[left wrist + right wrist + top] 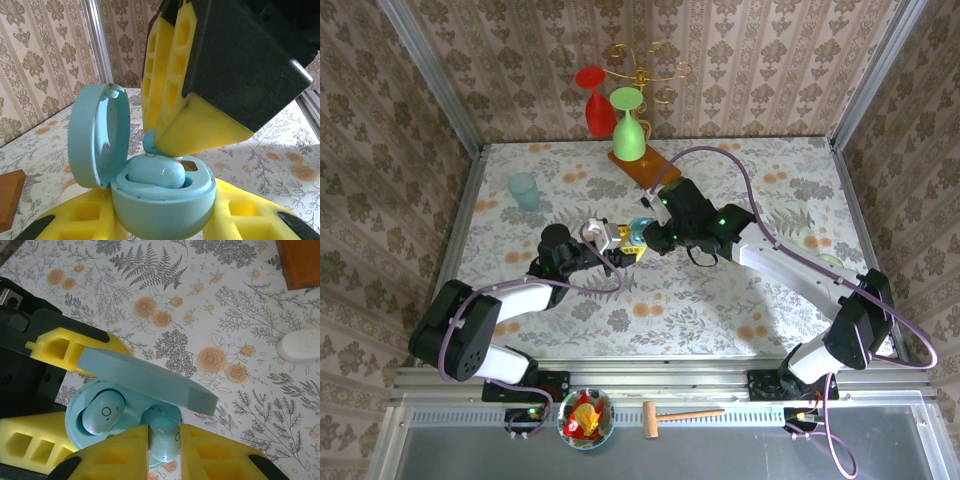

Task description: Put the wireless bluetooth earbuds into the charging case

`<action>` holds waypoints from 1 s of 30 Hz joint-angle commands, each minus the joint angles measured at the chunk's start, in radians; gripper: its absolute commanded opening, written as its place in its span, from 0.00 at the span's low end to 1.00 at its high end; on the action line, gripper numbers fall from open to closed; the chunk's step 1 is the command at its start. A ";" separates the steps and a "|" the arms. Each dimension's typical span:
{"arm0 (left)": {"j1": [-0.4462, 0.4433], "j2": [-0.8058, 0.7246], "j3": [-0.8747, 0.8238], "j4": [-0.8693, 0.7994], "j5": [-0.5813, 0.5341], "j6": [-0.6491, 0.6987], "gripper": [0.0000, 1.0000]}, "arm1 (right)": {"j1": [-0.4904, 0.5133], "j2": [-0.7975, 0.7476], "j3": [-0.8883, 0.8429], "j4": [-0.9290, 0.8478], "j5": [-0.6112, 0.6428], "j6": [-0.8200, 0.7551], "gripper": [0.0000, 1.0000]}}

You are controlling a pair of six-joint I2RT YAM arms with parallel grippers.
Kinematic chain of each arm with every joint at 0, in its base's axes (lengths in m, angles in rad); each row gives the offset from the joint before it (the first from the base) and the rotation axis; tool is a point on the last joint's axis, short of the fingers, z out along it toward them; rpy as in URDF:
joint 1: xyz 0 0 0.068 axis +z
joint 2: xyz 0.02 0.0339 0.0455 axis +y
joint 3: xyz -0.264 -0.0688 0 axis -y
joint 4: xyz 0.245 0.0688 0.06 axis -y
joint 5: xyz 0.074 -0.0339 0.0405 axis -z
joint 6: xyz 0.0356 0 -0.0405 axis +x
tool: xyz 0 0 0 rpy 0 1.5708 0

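My left gripper is shut on a light blue charging case, and its yellow fingers clamp the case's base from both sides. The case lid stands open. One light blue earbud sits in its slot. My right gripper is shut on a second light blue earbud, which hangs just above the empty slot with two contact pins. In the top view both grippers meet at the case mid-table.
A white pebble-shaped case lies on the floral cloth to the right. A wooden stand with a red glass and a green glass is at the back. A teal cup stands back left.
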State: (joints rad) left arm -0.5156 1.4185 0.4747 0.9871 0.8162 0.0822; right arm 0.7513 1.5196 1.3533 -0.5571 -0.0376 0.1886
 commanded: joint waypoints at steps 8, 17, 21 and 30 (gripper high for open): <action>-0.003 0.002 0.028 0.044 0.012 -0.015 0.27 | 0.010 -0.013 0.009 -0.001 -0.021 0.001 0.34; 0.000 0.002 0.015 0.079 0.028 0.015 0.27 | -0.047 -0.205 -0.138 0.215 -0.087 0.090 0.55; -0.001 0.000 -0.003 0.100 0.030 0.063 0.27 | -0.116 -0.208 -0.157 0.294 -0.132 0.210 0.74; -0.006 0.000 0.005 0.112 0.026 0.049 0.27 | -0.135 -0.029 0.027 0.142 -0.115 0.253 0.84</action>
State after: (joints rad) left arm -0.5163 1.4204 0.4763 1.0592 0.8238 0.1219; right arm 0.6132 1.4643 1.3346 -0.3660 -0.1341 0.4011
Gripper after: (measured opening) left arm 0.341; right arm 0.839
